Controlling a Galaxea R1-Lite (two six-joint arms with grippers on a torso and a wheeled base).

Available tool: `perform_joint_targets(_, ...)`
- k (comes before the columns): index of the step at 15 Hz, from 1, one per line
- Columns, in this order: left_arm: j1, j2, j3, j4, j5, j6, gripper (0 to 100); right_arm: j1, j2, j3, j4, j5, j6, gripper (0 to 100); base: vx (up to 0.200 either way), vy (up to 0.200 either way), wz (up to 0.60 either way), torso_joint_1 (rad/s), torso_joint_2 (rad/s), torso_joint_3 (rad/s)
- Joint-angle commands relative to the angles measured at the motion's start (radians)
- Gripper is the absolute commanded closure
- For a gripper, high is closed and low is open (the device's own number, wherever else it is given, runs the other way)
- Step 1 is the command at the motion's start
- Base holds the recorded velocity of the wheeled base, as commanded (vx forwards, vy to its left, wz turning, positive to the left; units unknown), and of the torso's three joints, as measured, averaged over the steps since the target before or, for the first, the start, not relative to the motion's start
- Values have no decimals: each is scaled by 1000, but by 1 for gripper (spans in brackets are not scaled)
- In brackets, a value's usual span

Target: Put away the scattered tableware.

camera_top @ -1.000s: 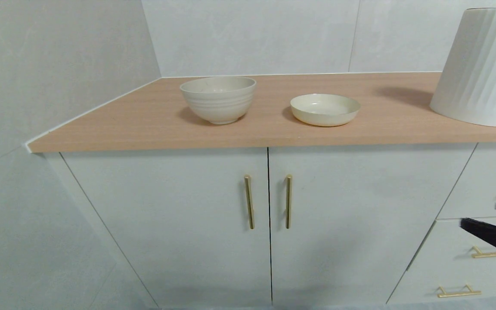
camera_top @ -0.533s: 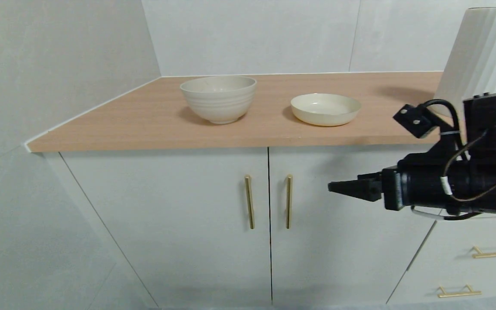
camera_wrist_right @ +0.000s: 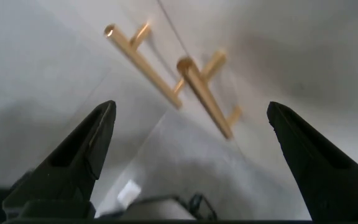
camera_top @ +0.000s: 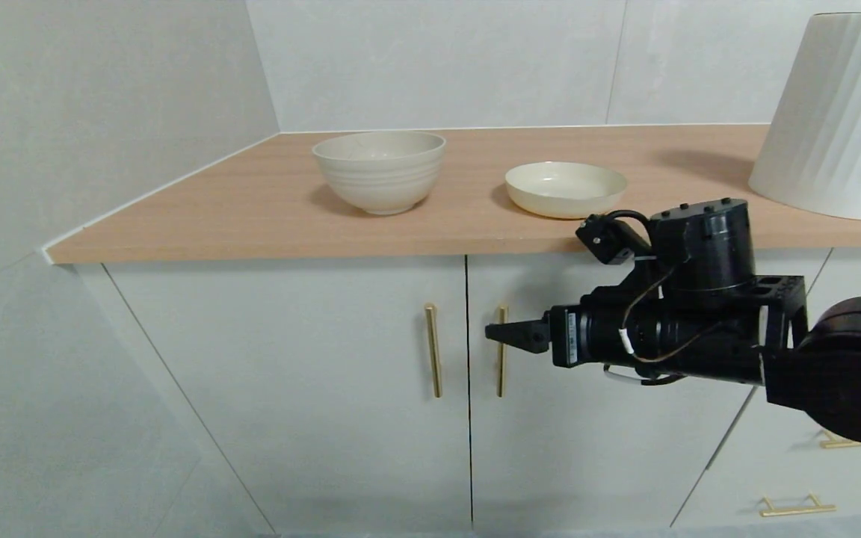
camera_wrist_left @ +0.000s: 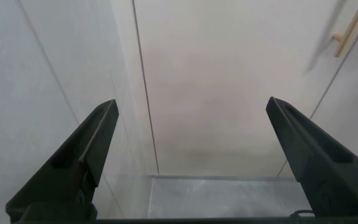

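Tableware: bowl (camera_top: 378, 170) and dish (camera_top: 565, 188) sat on counter (camera_top: 251, 217), cabinet (camera_top: 311, 388) shut.
Right gripper (camera_top: 501, 332), jaws wide, was at right door handle (camera_top: 501, 371); needed to straddle bar squarely, then pull straight.

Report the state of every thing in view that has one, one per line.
Bowl, upright, empty, on the countertop.
Shallow dish, upright, empty, on the countertop.
Left cabinet door, shut.
Right cabinet door, shut.
Drawers, shut.
Right gripper, jaws open, empty, by the right door's handle.
Left gripper, jaws open, empty.
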Motion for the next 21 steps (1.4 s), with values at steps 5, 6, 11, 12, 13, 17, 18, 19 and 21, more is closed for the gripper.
perform_joint_targets(5,0,0,0,0,1,0,0,63,168,4,-173,-57,55,0,0,0,0,0,0,0)
perform_joint_targets(6,0,0,0,0,1,0,0,67,185,4,-193,-69,56,0,0,0,0,0,0,0)
perform_joint_targets(11,0,0,0,0,1,0,0,77,207,7,-268,-92,118,0,0,0,0,0,0,0)
perform_joint_targets(12,0,0,0,0,1,0,0,79,202,11,-269,-90,126,0,0,0,0,0,0,0)
perform_joint_targets(13,0,0,0,0,1,0,0,85,197,22,-272,-89,127,0,0,0,0,0,0,0)
perform_joint_targets(17,0,0,0,0,-1,0,0,100,185,105,-378,-38,127,0,0,0,0,0,0,0)
perform_joint_targets(18,0,0,0,0,1,0,0,100,182,122,-400,-12,127,0,0,0,0,0,0,0)
perform_joint_targets(19,0,0,0,-2,1,0,0,100,178,129,-412,5,127,0,0,0,0,0,0,0)
perform_joint_targets(21,0,0,0,0,1,0,0,100,170,155,-417,20,127,0,0,0,0,0,0,0)
